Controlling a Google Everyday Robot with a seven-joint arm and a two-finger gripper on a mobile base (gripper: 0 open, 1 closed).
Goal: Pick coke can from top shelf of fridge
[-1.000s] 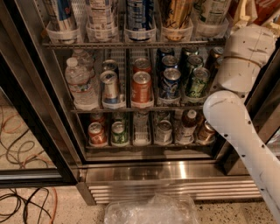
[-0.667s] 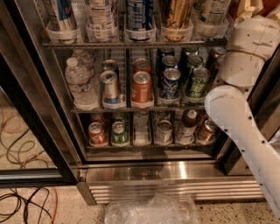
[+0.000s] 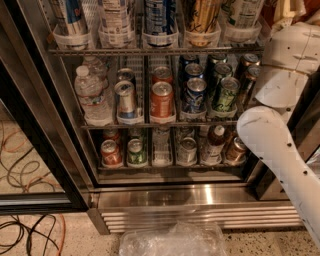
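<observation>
One camera view takes in the open fridge (image 3: 200, 194) from the front and slightly above. Its top shelf (image 3: 155, 51) runs near the upper edge, with five tall cans (image 3: 160, 15) standing upright in clear holders (image 3: 161, 39), their upper parts cut off. None of them reads as red with white script, so the coke can cannot be picked out there. A reddish-brown patch shows in the upper right corner, past the last holder, but too little of it is visible to say what it is. The white arm (image 3: 280, 150) rises along the right side of the fridge and bends up toward that same corner. The gripper (image 3: 283, 14) sits there, just right of the top shelf's end holder and mostly beyond the edge; whether it is released or clenched cannot be told. On the middle rack (image 3: 150, 123) stand a water bottle (image 3: 90, 97) and an orange-red can (image 3: 161, 100), which is not the target. In my judgement the coke can most likely lies level with the gripper or to its left along the top shelf. Its long axis would be upright like its neighbours, so the coming move calls for a level, sideways reach rather than a descent.
</observation>
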